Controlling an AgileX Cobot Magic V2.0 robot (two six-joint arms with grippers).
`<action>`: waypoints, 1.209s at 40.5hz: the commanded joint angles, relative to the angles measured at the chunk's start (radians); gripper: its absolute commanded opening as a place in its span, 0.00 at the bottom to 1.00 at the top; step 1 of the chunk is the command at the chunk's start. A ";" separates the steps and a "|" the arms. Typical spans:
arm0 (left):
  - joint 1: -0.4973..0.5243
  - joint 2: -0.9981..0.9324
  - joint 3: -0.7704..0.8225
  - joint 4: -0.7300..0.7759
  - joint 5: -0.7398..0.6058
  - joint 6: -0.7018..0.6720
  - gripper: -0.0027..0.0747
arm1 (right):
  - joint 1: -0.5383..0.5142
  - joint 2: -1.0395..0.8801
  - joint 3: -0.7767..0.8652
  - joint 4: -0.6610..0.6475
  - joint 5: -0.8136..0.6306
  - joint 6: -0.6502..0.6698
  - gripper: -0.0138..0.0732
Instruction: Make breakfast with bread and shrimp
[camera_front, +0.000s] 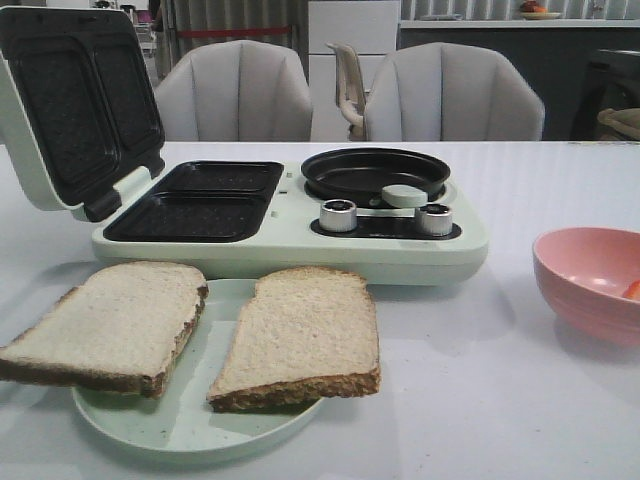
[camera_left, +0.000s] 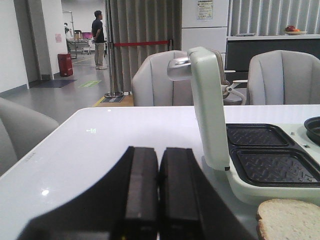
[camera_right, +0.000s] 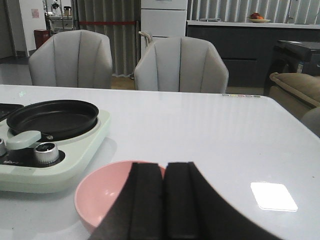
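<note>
Two slices of bread lie on a pale green plate (camera_front: 190, 425) at the front: the left slice (camera_front: 110, 322) hangs over the plate's edge, the right slice (camera_front: 300, 335) lies beside it. A corner of one slice shows in the left wrist view (camera_left: 290, 217). A pink bowl (camera_front: 590, 280) stands at the right; a small orange piece of shrimp (camera_front: 632, 290) shows at its edge. My left gripper (camera_left: 159, 192) is shut and empty, left of the breakfast maker. My right gripper (camera_right: 165, 200) is shut and empty over the pink bowl (camera_right: 105, 197). Neither gripper shows in the front view.
The pale green breakfast maker (camera_front: 290, 215) stands behind the plate, its lid (camera_front: 75, 100) open and upright, two dark sandwich wells (camera_front: 200, 200) empty, a round black pan (camera_front: 375, 172) and two knobs (camera_front: 385, 217) on its right. Grey chairs (camera_front: 350, 95) stand behind the table.
</note>
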 joint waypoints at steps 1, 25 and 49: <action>0.001 -0.019 0.007 0.000 -0.090 -0.005 0.19 | -0.006 -0.023 -0.018 -0.006 -0.085 -0.004 0.20; 0.001 -0.019 0.007 0.000 -0.090 -0.005 0.19 | -0.006 -0.023 -0.018 -0.006 -0.085 -0.004 0.20; -0.001 0.030 -0.353 0.017 0.044 -0.001 0.19 | -0.006 0.058 -0.355 0.062 0.204 -0.004 0.20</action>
